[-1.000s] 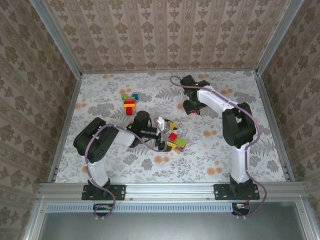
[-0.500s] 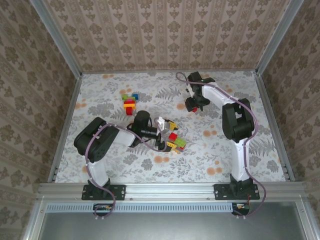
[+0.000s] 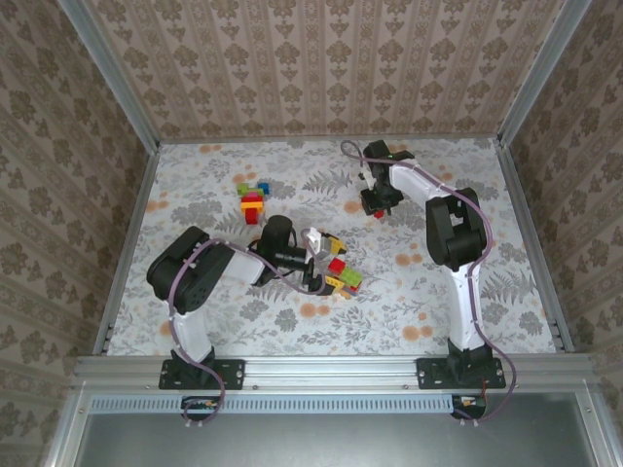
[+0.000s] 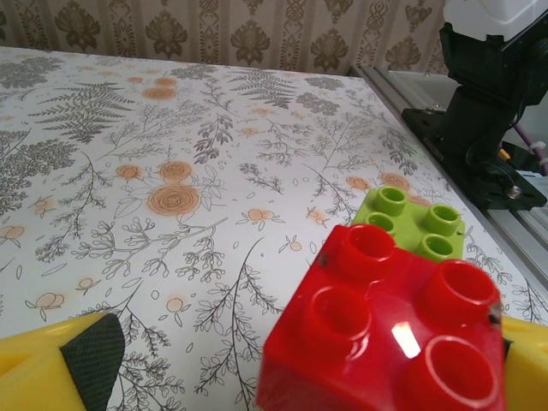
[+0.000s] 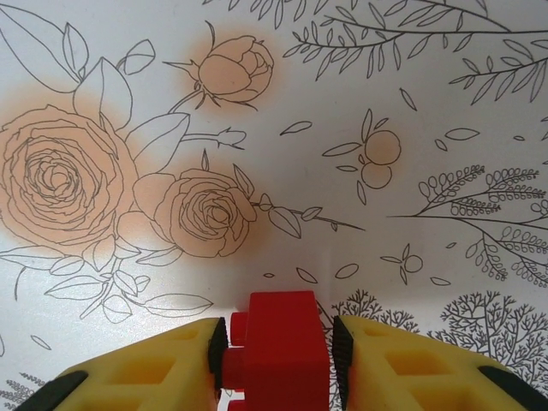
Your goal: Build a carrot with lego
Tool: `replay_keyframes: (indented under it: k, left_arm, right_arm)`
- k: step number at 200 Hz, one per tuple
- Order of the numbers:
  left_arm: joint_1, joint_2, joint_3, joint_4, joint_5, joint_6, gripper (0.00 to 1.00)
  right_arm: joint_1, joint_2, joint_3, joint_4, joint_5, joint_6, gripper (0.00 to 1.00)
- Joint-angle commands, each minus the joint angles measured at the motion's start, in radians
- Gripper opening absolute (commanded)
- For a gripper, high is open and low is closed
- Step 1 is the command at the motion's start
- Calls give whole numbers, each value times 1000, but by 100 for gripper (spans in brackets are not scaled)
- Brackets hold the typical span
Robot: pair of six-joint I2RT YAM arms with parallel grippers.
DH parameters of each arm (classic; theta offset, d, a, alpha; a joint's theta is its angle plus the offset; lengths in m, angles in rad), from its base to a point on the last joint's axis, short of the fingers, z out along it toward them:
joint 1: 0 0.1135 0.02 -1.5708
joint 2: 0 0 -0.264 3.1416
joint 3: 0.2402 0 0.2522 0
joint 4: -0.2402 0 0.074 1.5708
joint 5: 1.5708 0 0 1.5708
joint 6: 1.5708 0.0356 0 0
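My right gripper (image 3: 375,206) is at the far middle of the table, pointing down. In the right wrist view its yellow fingers (image 5: 154,370) have their black pads on both sides of a small red lego brick (image 5: 278,349) that lies on its side on the table; my right gripper (image 5: 278,342) is closing on it. My left gripper (image 3: 316,260) lies low at the table's middle, open wide. A red four-stud brick (image 4: 385,330) sits between its fingers, close to the right one, with a lime-green brick (image 4: 413,218) just behind it.
A small pile of red, yellow and green bricks (image 3: 343,274) lies by the left gripper. A second cluster (image 3: 253,199) sits at the back left. The right arm's base (image 4: 479,111) and the metal rail show beyond the bricks.
My right gripper has shifted slightly toward the back and is closing its jaws in on the red brick. The left arm and the bricks by it have not moved.
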State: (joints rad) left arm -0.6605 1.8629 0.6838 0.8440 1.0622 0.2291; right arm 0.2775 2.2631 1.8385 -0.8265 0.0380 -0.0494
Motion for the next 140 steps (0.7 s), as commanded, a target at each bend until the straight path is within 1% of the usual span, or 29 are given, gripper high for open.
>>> replay_keyframes:
  k: [1,31,51,67,87,113,140]
  left_arm:
    - [9,25,30,-13,25,0,100]
    - [11,39,39,-13,27,-3,100]
    - [11,43,39,-13,26,-4,100]
    - [14,45,37,-10,27,-4,100]
    - [16,42,28,-7,27,-4,100]
    - [18,40,25,2,30,-8,100]
    - [18,38,23,7,35,-14,100]
  right_arm:
    - [-12,12,8,-9,-34,20,37]
    - [-37,-28,-51,36,-95,85,33]
    - [-64,-81,-128,94,-182,178,31]
    - [-94,-142,-227,172,-276,267,30]
    - [-129,-238,-382,314,-401,373,28]
    - [-161,-351,-553,454,-522,492,26]
    - [-175,-457,-706,567,-630,589,26]
